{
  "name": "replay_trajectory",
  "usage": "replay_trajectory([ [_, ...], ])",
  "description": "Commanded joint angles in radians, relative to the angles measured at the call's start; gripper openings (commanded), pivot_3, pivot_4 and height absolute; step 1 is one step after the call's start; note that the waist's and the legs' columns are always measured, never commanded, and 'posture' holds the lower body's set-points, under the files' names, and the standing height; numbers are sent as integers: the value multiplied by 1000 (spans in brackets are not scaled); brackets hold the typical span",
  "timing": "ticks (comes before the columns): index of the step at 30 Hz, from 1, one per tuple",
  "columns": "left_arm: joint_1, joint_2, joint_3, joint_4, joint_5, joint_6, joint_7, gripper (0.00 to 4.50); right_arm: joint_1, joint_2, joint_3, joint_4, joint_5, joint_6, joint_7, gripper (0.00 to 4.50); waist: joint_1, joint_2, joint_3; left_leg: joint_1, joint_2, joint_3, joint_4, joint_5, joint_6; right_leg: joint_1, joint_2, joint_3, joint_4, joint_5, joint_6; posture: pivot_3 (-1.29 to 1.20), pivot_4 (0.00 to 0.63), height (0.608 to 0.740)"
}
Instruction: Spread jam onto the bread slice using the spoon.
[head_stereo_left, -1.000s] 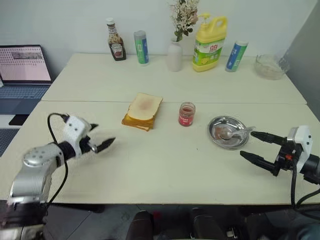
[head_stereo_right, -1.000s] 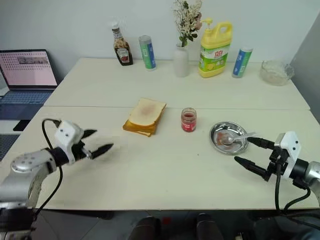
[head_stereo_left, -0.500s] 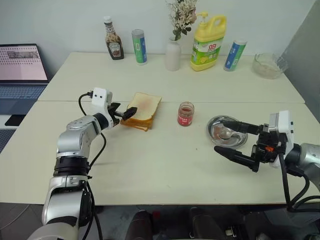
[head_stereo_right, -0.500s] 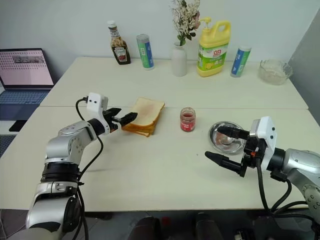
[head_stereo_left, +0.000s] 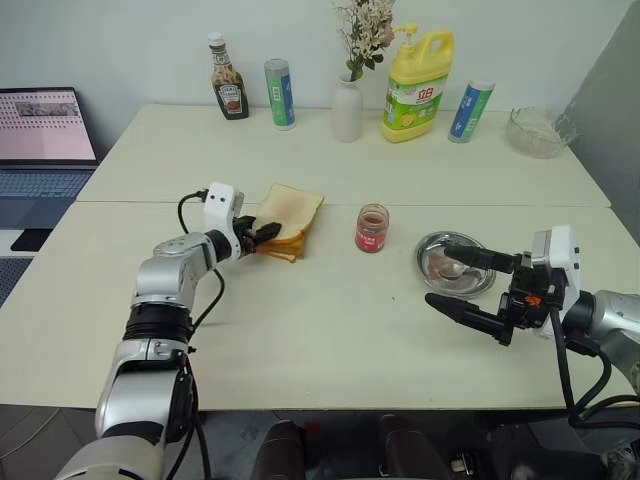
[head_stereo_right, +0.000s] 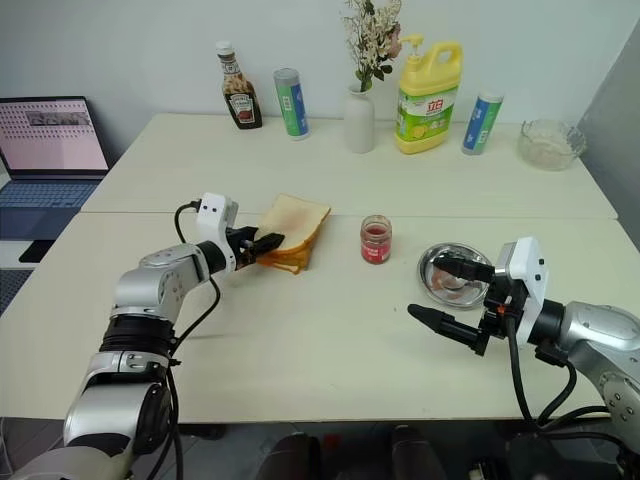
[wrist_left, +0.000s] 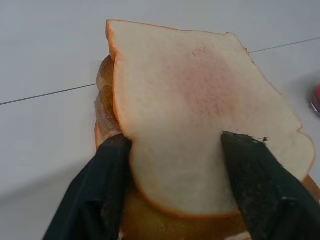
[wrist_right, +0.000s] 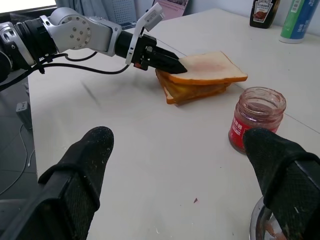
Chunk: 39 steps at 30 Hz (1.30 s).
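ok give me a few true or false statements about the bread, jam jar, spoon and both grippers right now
1. The left gripper has its fingers at the near edge of the bread slice. True.
2. The jam jar has a lid on. False: it is open.
3. The spoon lies in the round steel dish. True.
4. The right gripper holds the spoon. False: it is open and empty.
5. The bread slice lies flat on bare table. False: it sits on toasted slices.
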Motion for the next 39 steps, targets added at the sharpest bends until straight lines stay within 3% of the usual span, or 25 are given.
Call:
replay_trajectory([
  [1, -2, 12, -23, -27, 25, 4, -11, 1668, 3, 1, -10, -23, -2, -25, 7, 4500, 0, 0, 0, 0, 0, 0, 0, 0, 0, 0, 0, 0, 0, 0, 0, 0, 150, 740],
  [6, -2, 17, -17, -53, 26, 1, -18, 164, 17, 0, -15, -20, -3, -34, 14, 4500, 0, 0, 0, 0, 0, 0, 0, 0, 0, 0, 0, 0, 0, 0, 0, 0, 150, 740],
  [7, 1, 19, -16, -62, 24, -1, -23, 68, 19, -1, -16, -18, -4, -35, 15, 4500, 0, 0, 0, 0, 0, 0, 0, 0, 0, 0, 0, 0, 0, 0, 0, 0, 150, 740],
  [13, 63, 59, 24, -181, -47, 55, -97, 28, 28, -3, -21, -10, -8, -40, 19, 4500, -1, 0, 0, 0, 0, 0, 0, 0, 0, 0, 0, 0, 0, 0, 0, 0, 150, 740],
  [22, 249, 186, 132, -490, -302, 299, -267, 28, 31, -20, -36, 2, 5, -30, 36, 4500, -2, 0, 0, 0, 1, 0, 0, 0, 0, -1, 0, 0, 0, -1, 1, 0, 150, 740],
  [28, 451, 180, 120, -760, -449, 445, -256, 28, 85, -68, -65, -11, 28, 5, 87, 4500, -2, 0, 0, 0, 1, 1, 0, 0, 0, 0, -1, 1, 0, -1, 1, 0, 150, 740],
  [34, 518, 78, 62, -840, -471, 437, -172, 28, 145, -119, -57, -27, 10, 6, 148, 4500, 3, -1, 0, 1, 1, -1, 1, 0, 0, 1, -1, 0, 0, -1, 1, 0, 150, 740],
  [39, 607, 84, -76, -833, -305, 295, -131, 28, 181, -132, -42, -36, -17, -9, 169, 4500, -3, -1, 0, 3, 1, 2, 0, 0, 0, 1, 0, 3, 0, 0, 0, 0, 150, 740],
])
